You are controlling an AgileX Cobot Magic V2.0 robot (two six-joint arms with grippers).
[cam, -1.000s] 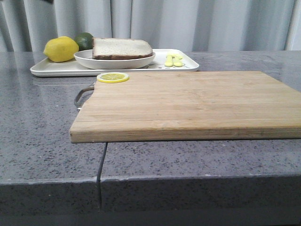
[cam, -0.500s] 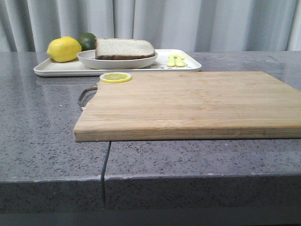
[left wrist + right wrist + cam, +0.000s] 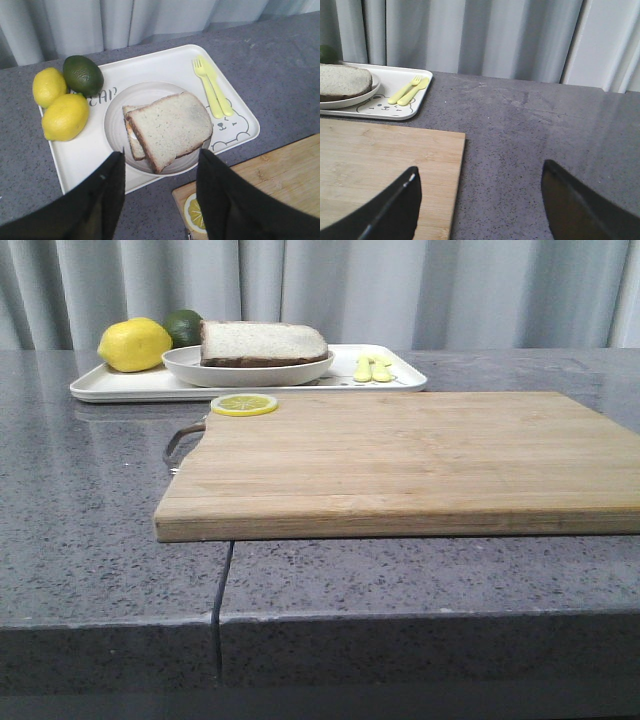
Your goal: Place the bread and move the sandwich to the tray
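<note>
On the white tray, at the far left of the table, the sandwich is sitting on its round white plate. We are seeing the thick top bread, pale and speckled with a dark brown crust, lying tilted over a thinner slice, with a bit of white egg peeking out between them. So we are thinking both jobs look done, and nothing big is left to do.

Our left gripper is hanging above the near edge of the tray with its black fingers wide apart, holding nothing. Our right gripper is waiting wide apart too, over the gray speckled stone table. Next, we are guessing, the arms only need to pull away without bumping the plate.

Around the plate we are seeing two bumpy yellow lemons, a dark green avocado and a yellow plastic fork and knife. A smooth wooden cutting board is lying nearby with a lemon slice on its corner.
</note>
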